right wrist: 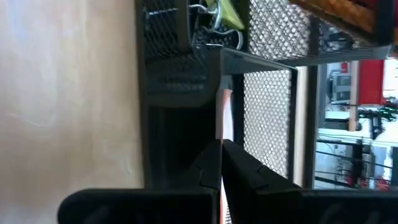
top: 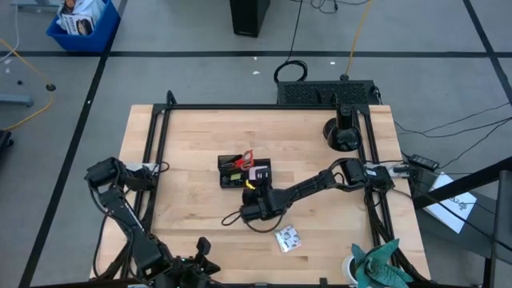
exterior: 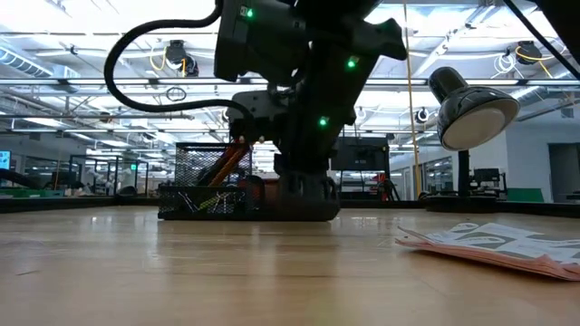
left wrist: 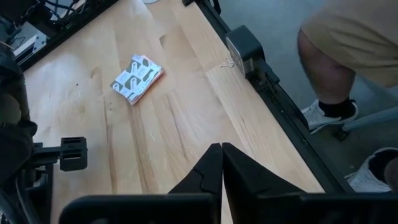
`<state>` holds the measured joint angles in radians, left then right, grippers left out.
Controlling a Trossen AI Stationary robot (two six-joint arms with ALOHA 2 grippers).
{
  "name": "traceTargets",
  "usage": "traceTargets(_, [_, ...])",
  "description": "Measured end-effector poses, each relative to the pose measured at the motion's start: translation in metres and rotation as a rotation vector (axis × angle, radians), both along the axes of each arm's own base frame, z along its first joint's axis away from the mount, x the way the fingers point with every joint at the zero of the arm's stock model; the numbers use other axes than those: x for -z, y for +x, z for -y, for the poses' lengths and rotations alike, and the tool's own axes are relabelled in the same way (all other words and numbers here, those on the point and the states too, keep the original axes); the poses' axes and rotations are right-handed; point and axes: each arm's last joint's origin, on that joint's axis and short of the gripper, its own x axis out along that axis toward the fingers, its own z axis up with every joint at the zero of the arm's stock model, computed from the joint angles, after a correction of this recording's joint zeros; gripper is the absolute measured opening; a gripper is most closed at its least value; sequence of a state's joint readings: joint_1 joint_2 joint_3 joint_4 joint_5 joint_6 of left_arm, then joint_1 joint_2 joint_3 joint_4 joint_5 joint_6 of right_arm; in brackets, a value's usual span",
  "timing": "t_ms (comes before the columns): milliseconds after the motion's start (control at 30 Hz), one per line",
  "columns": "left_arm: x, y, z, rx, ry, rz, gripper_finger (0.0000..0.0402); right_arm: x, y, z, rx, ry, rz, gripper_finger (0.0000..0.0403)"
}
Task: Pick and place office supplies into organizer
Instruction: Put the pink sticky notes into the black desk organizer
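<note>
From where I stand, the left gripper (left wrist: 221, 163) waits at the near left corner of the table, well apart from the small black mesh desk organizer (top: 230, 178), its two dark fingers pressed together on nothing. The organizer itself sits mid-table and already looks well stocked: red-handled scissors (top: 246, 157) poke out of its far side, orange pencils (exterior: 228, 161) lean in the tall mesh cup, and a yellow-green bit (right wrist: 226, 14) lies in a low compartment beside dark clips that I cannot make out clearly. A pale pink square pad (top: 260, 172) rests at the organizer's right end. The right gripper (right wrist: 221, 157) is down at the organizer's near right corner, jaws closed tight, and a thin pale pink-white edge (right wrist: 224, 112) runs out from between the fingertips against the mesh wall; I judge it is pinching a flat sheet-like item there, though I cannot tell exactly what. Further right, beyond the organizer, a white patterned paper packet (top: 287, 238) lies loose on the wood, so I reckon most of the sorting is done and that piece remains.
</note>
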<state>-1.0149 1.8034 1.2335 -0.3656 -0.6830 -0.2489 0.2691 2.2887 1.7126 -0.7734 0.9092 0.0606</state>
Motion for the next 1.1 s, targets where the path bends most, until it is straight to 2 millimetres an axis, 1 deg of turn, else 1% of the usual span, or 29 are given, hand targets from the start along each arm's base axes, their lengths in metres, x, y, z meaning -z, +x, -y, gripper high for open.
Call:
traceTargets(100, [0.0, 0.0, 0.0, 0.0, 0.0, 0.0, 0.0024, 0.001, 0.001, -0.001, -0.01, 0.064, -0.01, 0.0002])
traceTargets(200, [0.0, 0.0, 0.0, 0.0, 0.0, 0.0, 0.0025, 0.002, 0.001, -0.003, -0.019, 0.102, -0.014, 0.0016])
traceTargets(367, [0.0, 0.0, 0.0, -0.005, -0.006, 0.0, 0.0026, 0.002, 0.001, -0.003, -0.019, 0.105, -0.008, 0.0057])
traceTargets(533, [0.0, 0.0, 0.0, -0.005, -0.007, -0.001, 0.0026, 0.0, 0.0, -0.008, -0.026, 0.107, 0.003, 0.0105])
traceTargets(633, [0.0, 0.0, 0.0, -0.005, -0.006, -0.001, 0.0026, -0.006, -0.002, -0.013, -0.037, 0.108, 0.009, 0.0127])
traceTargets(767, [0.0, 0.0, 0.0, -0.005, -0.007, -0.001, 0.0026, -0.025, -0.008, -0.026, -0.054, 0.126, 0.059, 0.0146])
traceTargets(933, [0.0, 0.001, -0.001, -0.008, -0.009, 0.001, 0.0026, -0.06, -0.026, -0.053, -0.096, 0.168, 0.134, 0.0159])
traceTargets(1000, [0.0, 0.003, -0.002, -0.017, -0.014, 0.0, 0.0026, -0.074, -0.036, -0.068, -0.125, 0.232, 0.161, 0.0162])
traceTargets(1100, [0.0, 0.006, -0.004, -0.034, -0.023, 0.0, 0.0026, -0.089, -0.049, -0.093, -0.15, 0.374, 0.221, 0.0164])
